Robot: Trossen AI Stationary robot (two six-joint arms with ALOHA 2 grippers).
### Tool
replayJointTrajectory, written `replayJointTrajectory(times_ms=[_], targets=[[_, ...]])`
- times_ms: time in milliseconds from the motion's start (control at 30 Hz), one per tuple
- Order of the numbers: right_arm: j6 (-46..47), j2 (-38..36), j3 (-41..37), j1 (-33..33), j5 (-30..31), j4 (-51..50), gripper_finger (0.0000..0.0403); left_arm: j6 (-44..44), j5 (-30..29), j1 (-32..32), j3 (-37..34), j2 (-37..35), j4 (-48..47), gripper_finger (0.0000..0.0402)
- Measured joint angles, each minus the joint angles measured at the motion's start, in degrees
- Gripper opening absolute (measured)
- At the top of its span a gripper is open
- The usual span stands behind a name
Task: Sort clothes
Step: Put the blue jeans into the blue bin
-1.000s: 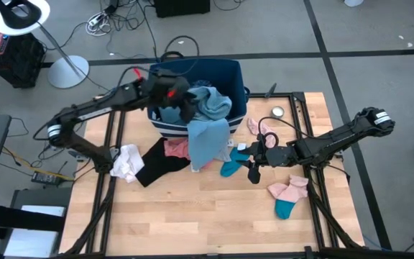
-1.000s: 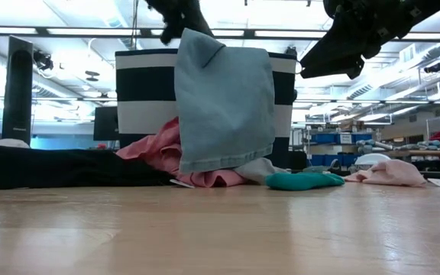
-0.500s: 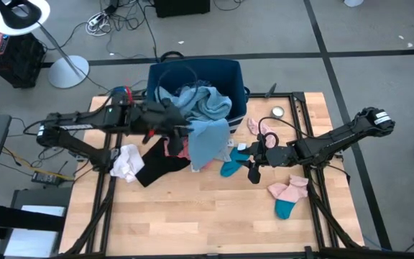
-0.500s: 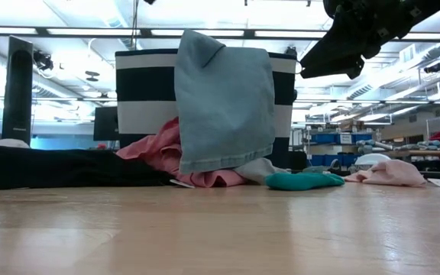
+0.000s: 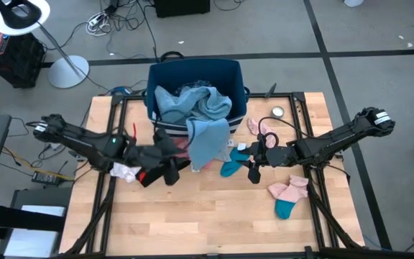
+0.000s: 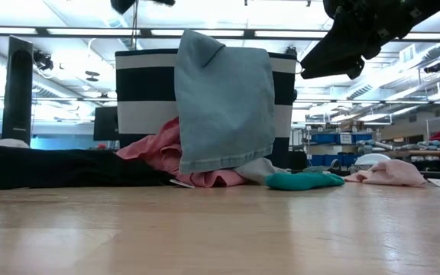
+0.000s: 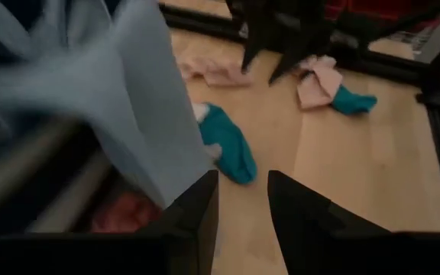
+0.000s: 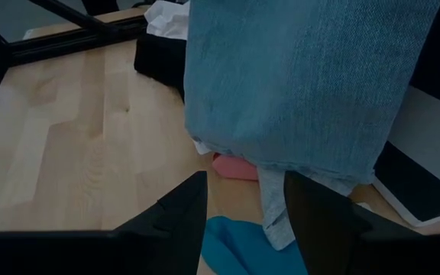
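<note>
A large light-blue piece hangs over the front rim of the navy bin, its lower edge on the coral-pink item; it also shows in the low view. A black item and a white item lie to the left on the table. A teal sock lies at the cloth's foot. My left gripper is open and empty over the black item. My right gripper is open and empty, above the table next to the teal sock.
A pink sock and a small round tin lie right of the bin. A pink and a teal sock lie near the table's right edge. More blue clothes fill the bin. Bare wood lies along the near edge.
My left gripper has drawn back from over the bin toward the table's near edge and down, and now hovers over the black item. The light-blue piece hangs over the bin's rim as before. My right arm has kept still.
</note>
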Motion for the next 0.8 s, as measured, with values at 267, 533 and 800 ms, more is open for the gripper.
replayJointTrajectory(times_ms=[267, 533, 800], targets=[[0.33, 0.0, -0.01, 0.0, -0.01, 0.07, 0.0175, -8.92, -3.65, -4.2, -16.3, -2.19, 13.73, 0.0119], [0.38, 0.0, -0.02, 0.0, -0.01, 0.23, 0.0175, -14.84, -5.76, -4.11, -32.09, -1.49, 33.66, 0.0119], [0.48, 0.0, -0.02, 0.0, -0.01, 0.27, 0.0175, -17.99, -5.86, -3.6, -42.0, -1.53, 48.45, 0.0119]])
